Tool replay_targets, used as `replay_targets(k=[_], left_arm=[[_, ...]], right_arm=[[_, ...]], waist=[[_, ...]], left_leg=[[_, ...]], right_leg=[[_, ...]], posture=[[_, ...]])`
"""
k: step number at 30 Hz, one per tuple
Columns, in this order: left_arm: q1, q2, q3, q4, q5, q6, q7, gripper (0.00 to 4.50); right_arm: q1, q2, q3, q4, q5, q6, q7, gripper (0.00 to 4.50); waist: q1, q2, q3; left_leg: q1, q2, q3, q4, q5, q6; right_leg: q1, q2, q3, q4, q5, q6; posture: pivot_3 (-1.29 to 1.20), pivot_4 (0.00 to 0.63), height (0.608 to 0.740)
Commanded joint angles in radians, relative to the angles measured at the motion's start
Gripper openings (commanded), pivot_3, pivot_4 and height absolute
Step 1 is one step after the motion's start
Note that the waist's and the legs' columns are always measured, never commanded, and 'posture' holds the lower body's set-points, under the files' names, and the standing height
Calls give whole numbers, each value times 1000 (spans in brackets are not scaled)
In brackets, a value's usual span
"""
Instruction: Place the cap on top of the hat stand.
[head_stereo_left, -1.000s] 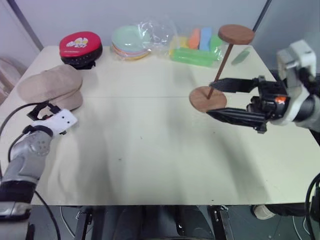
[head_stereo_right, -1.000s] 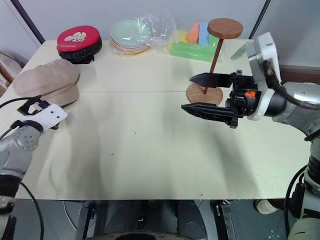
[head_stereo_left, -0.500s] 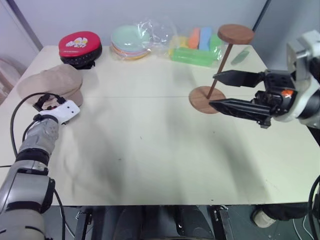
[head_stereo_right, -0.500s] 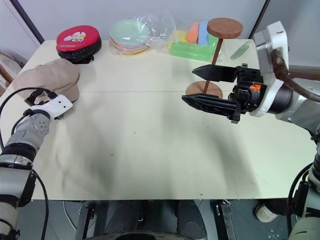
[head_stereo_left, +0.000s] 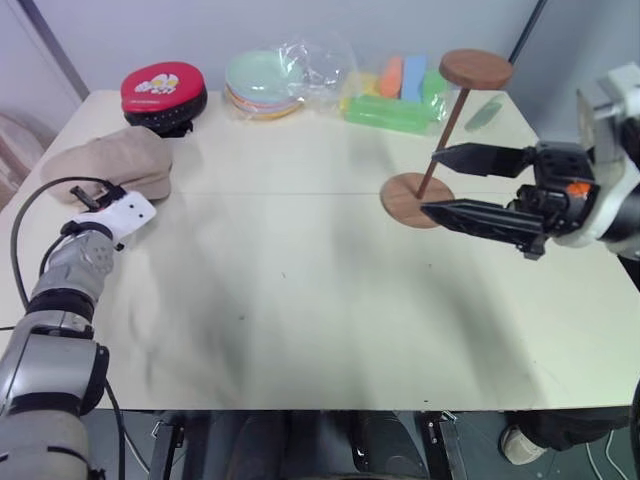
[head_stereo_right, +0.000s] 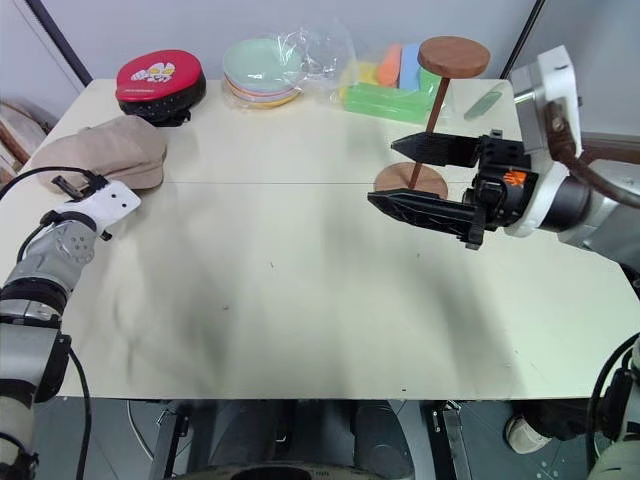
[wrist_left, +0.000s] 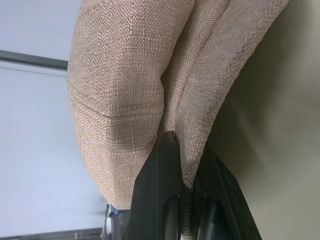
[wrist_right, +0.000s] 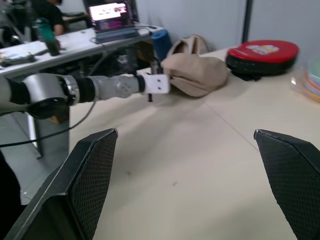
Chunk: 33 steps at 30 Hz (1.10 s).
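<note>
- Cap (head_stereo_left: 112, 165): lies on the table (head_stereo_left: 300, 300) near its far-left corner, close to the left edge, crown up. Its long axis runs roughly along the far edge. Which way the short brim faces cannot be read with certainty from the head views; in the left wrist view a doubled fabric edge faces the fingers.
- Handling judgement: woven fabric, soft and probably light. Expect it to sag and fold when lifted from one point. It is neither fragile nor slippery. The rim or brim edge is the practical hold, since the puffy crown would collapse under the fingers.
- Hat stand (head_stereo_left: 447, 135): stands on the right half of the table, toward the far edge, well apart from the cap. Base disc flat on the surface, thin rod upright, smaller top disc bare.
- Right gripper (head_stereo_left: 455, 186): jaws spread wide, holding nothing, hovering beside the base disc.
- Left gripper (wrist_left: 182, 172): fingers clamped on a fold of the cap's near edge, with fabric pinched between them.
- Red-topped pad (head_stereo_left: 163, 92) and stacked plates (head_stereo_left: 262, 85): stand along the far edge and play no part.
</note>
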Motion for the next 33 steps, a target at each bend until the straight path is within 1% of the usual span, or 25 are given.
replay_targets(k=[1,3,5,7,10,14,18,22,29,33], left_arm=[[-94,47,31,-171,-31,-76,-8,24],[-134,47,51,-313,-59,-103,-50,24],[-177,28,70,-464,-89,-107,-92,24],[-207,0,83,-559,-118,-100,-123,24],[-280,-89,74,-670,-165,-120,-171,24],[-338,-225,19,-722,-208,-223,-236,24],[-383,-345,-49,-664,-169,-362,-227,24],[-429,-448,-115,-515,-98,-477,-176,24],[-514,-548,-224,-209,67,-543,-13,24],[-539,-596,-275,-100,129,-570,62,24]], right_arm=[[10,-41,-68,14,-54,-40,-12,4500],[36,-68,-117,31,-68,-37,-7,4500],[71,-100,-178,48,-81,-29,5,4500],[102,-121,-231,61,-86,-22,17,4500],[161,-147,-336,82,-96,-6,33,4500],[230,-165,-460,79,-110,22,37,4500],[285,-149,-555,41,-82,59,11,4500],[341,-110,-614,-20,-32,82,-29,4500],[398,-65,-646,-82,68,74,-127,4500],[407,-60,-638,-86,100,54,-165,4500]], waist=[[3,-1,0],[12,-2,0],[23,-2,0],[25,-2,0],[24,-1,0],[20,-1,-1],[17,0,-1],[16,0,-1],[19,0,-1],[22,0,-1]], left_leg=[[-2,0,-1,1,0,0],[-5,0,-3,3,0,0],[-13,-1,-4,7,0,0],[-19,-1,-6,13,-1,1],[-19,-3,-5,15,-2,3],[-15,-4,-4,16,-2,4],[-13,-4,-3,16,-2,4],[-13,-4,-2,16,-2,4],[-12,-5,-1,16,-2,4],[-13,-5,-1,17,-2,5]], right_leg=[[-1,0,-1,0,0,0],[-2,0,-2,0,0,0],[-7,0,-3,0,1,2],[-9,0,-5,0,2,2],[-8,-2,-4,-1,3,4],[-4,-1,-4,-1,3,5],[-3,0,-2,0,3,5],[-3,1,-1,0,3,5],[-3,1,0,0,4,6],[-3,1,0,0,4,7]], posture=[[0,150,740],[0,150,740],[0,150,740],[0,150,740],[0,150,740],[0,150,740],[0,150,740],[0,150,740],[0,150,740],[0,150,740]])
